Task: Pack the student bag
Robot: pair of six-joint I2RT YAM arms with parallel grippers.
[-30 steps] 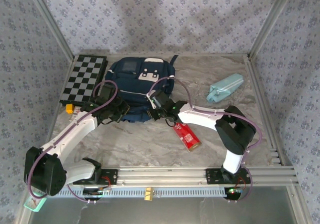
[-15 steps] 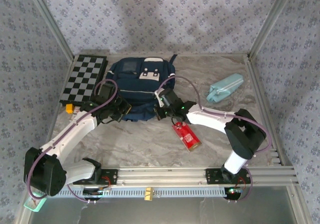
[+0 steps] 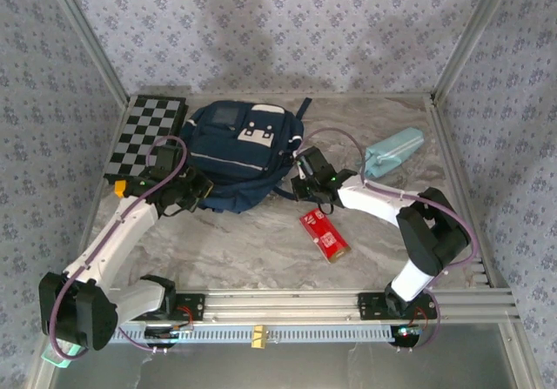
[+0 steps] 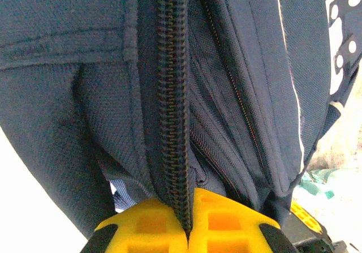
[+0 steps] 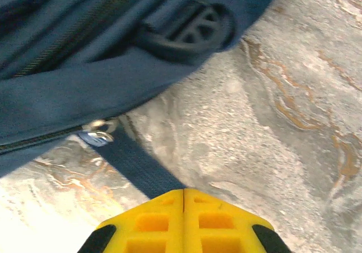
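The student bag [image 3: 244,150], a navy backpack with a white front patch, lies at the back centre of the table. My left gripper [image 3: 200,189] is at its lower left edge. In the left wrist view its yellow jaws [image 4: 188,222] are shut on the bag's [image 4: 243,66] black zipper band [image 4: 172,123]. My right gripper [image 3: 300,186] sits at the bag's lower right side. In the right wrist view its jaws [image 5: 184,192] are shut on a navy pull strap [image 5: 136,165]. The strap runs from a metal zipper slider [image 5: 97,133] on the bag [image 5: 85,77].
A black-and-white chessboard [image 3: 146,137] lies left of the bag. A light-blue pencil case [image 3: 392,151] lies to the right. A red packet [image 3: 324,232] rests on the marble table [image 3: 252,250] in front of the right arm. Metal frame posts and patterned walls enclose the table.
My right gripper closed and moved right, away from the bag, drawing the strap with it. My left gripper shifted a little left. The bag's lower edge lifted and rounded out.
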